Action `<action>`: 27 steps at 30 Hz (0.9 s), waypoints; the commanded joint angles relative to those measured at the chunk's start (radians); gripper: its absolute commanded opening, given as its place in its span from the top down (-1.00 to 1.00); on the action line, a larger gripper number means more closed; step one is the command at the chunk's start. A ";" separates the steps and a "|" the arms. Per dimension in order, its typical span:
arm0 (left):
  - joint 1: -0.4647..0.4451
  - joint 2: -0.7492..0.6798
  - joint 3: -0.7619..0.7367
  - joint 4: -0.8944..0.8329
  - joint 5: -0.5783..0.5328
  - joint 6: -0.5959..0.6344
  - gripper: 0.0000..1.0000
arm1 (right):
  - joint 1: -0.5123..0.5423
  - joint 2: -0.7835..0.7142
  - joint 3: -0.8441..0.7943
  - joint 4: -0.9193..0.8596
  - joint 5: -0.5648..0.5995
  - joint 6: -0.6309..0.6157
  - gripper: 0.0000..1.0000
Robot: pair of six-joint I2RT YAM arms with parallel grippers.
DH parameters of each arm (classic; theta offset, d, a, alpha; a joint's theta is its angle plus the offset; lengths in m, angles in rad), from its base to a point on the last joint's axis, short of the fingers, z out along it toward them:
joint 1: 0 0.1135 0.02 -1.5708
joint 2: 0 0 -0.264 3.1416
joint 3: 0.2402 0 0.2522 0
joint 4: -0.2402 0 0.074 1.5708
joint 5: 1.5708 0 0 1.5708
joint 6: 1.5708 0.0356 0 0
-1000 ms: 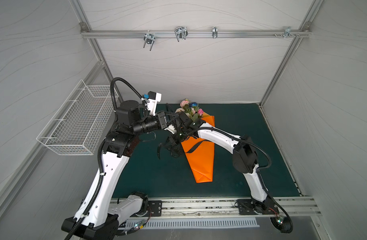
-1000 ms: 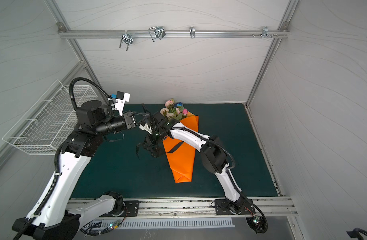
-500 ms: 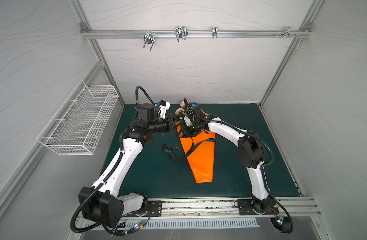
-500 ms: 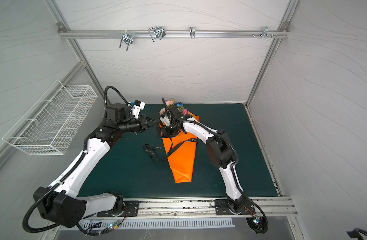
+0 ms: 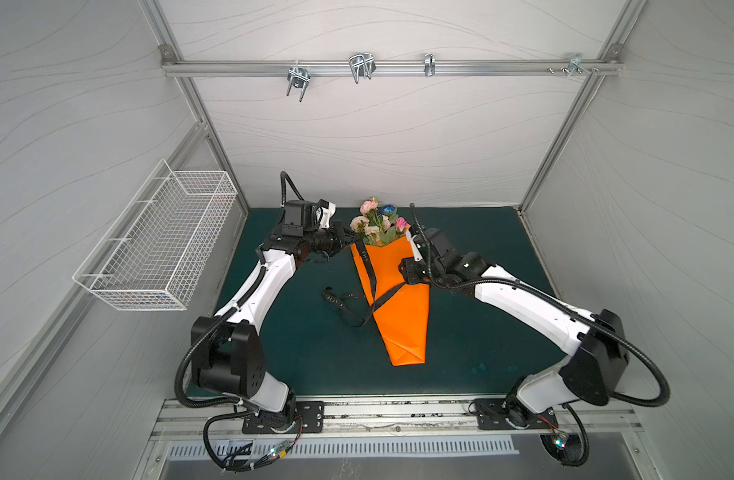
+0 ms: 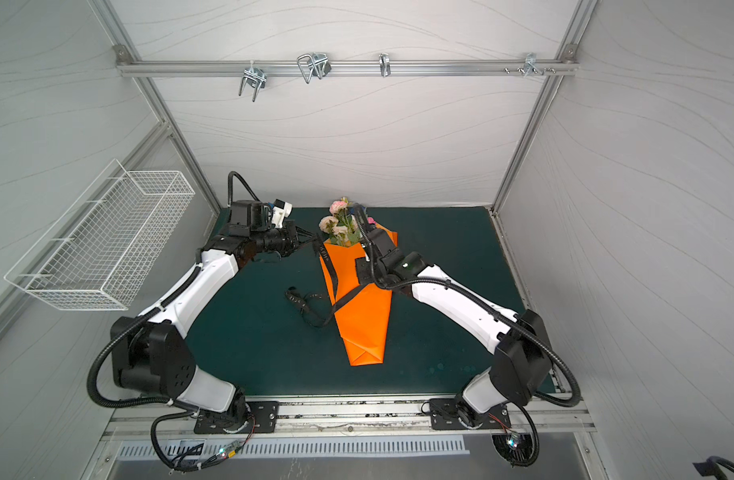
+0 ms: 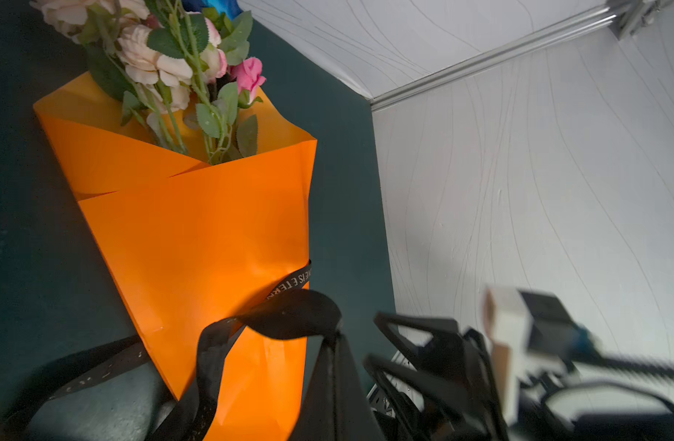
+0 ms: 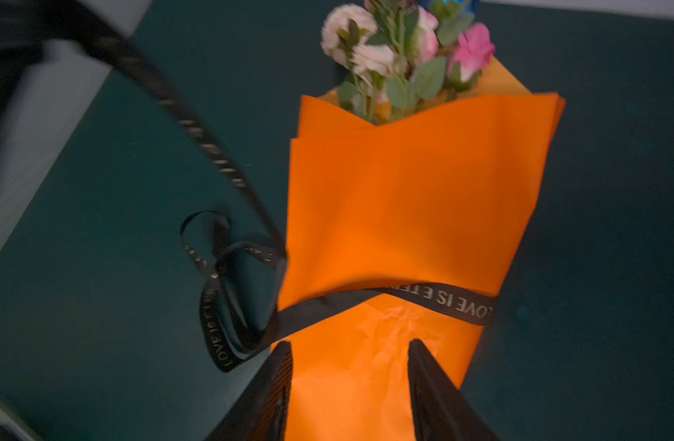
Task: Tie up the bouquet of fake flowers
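Dark green mat (image 5: 481, 332), flat. On it: orange wrap (image 5: 402, 324) lying lengthwise, folded tip toward near edge, bouquet (image 5: 378, 226) inside. Black ribbon (image 8: 212, 332) loops on mat, just left of wrap.

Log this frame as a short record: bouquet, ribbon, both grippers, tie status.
bouquet: lying on mat, wrapped in paper
ribbon: crosses the paper, slack loops on mat beside it
left gripper: shut on ribbon
right gripper: open over paper, holding nothing
tie: no knot visible
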 commanded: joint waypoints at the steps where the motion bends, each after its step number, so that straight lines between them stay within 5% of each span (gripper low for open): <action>1: 0.019 0.033 0.076 0.018 0.017 -0.005 1.00 | 0.138 0.083 0.056 0.039 0.096 -0.193 0.04; 9: 0.068 0.107 0.124 0.020 0.040 -0.035 1.00 | 0.294 0.421 0.258 0.118 0.076 -0.391 0.04; 15: 0.096 0.174 0.156 0.020 0.073 -0.049 1.00 | 0.295 0.615 0.397 0.154 0.107 -0.479 -0.34; 27: 0.097 0.202 0.155 0.019 0.095 -0.040 1.00 | 0.247 0.843 0.591 0.149 0.054 -0.554 -0.52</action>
